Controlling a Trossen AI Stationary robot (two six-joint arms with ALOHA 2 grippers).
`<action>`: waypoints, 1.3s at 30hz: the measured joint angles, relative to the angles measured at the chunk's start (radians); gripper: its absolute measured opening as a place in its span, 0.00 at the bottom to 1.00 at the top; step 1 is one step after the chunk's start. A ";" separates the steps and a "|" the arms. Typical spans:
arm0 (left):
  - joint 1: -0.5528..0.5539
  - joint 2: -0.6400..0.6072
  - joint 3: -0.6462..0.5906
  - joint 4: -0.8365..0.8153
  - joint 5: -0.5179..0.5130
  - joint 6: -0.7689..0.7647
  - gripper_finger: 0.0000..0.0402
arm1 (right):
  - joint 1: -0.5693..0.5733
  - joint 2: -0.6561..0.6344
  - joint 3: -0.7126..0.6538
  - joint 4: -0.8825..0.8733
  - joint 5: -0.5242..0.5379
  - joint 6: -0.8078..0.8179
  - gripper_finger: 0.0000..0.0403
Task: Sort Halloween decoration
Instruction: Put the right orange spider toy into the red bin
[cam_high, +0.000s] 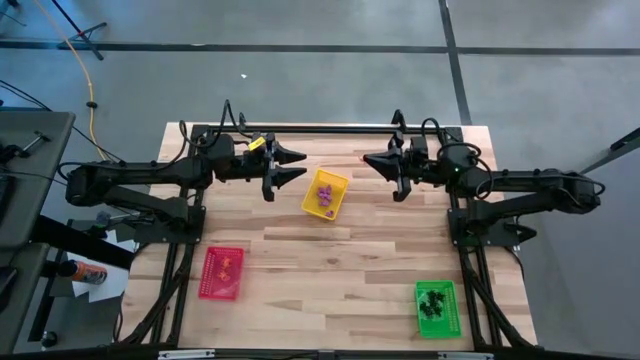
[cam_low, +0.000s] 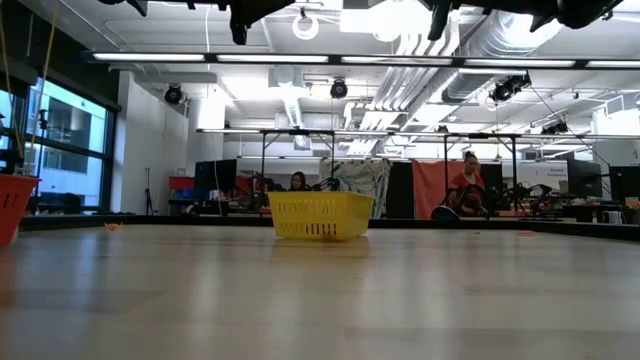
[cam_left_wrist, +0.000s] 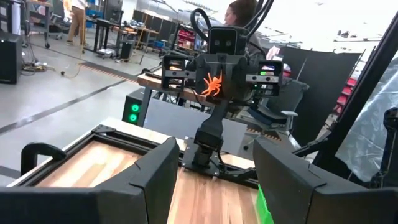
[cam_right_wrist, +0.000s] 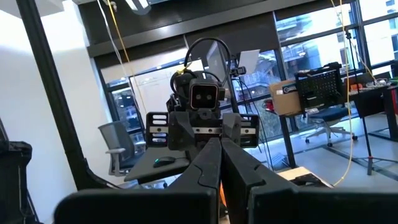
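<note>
Both my arms hang high over the table's far part, grippers level and facing each other. My left gripper (cam_high: 298, 166) (cam_left_wrist: 216, 152) is open with nothing between its fingers. My right gripper (cam_high: 368, 160) (cam_right_wrist: 217, 146) is shut, and an orange spider-shaped trinket (cam_left_wrist: 211, 84) shows at its tips in the left wrist view. Between and below them stands the yellow tray (cam_high: 325, 193) (cam_low: 320, 215) with purple trinkets (cam_high: 324, 196). The red tray (cam_high: 222, 272) holds orange trinkets, and the green tray (cam_high: 437, 307) holds black ones. My right gripper has the orange spider trinket (cam_left_wrist: 211, 84) at the free ends of its shut fingers. The fingers lie about level and point toward the table's left. The trinket is lifted well clear of the table. Which part of it is pinched I cannot tell.
The red tray stands near the front left and the green tray at the front right. Bare wood lies between them and around the yellow tray. A black frame rail (cam_high: 330, 129) runs along the far edge. People sit in the room beyond (cam_low: 468, 190).
</note>
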 joint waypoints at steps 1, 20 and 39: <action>0.000 0.000 0.000 0.000 0.000 0.000 0.49 | 0.000 0.000 0.000 0.000 0.000 0.000 0.00; -0.004 0.189 0.001 0.299 0.145 -0.083 0.49 | 0.057 0.190 0.065 0.134 -0.045 0.035 0.00; -0.010 0.254 0.047 0.323 0.218 -0.060 0.49 | 0.072 0.346 0.264 0.006 -0.113 -0.026 0.00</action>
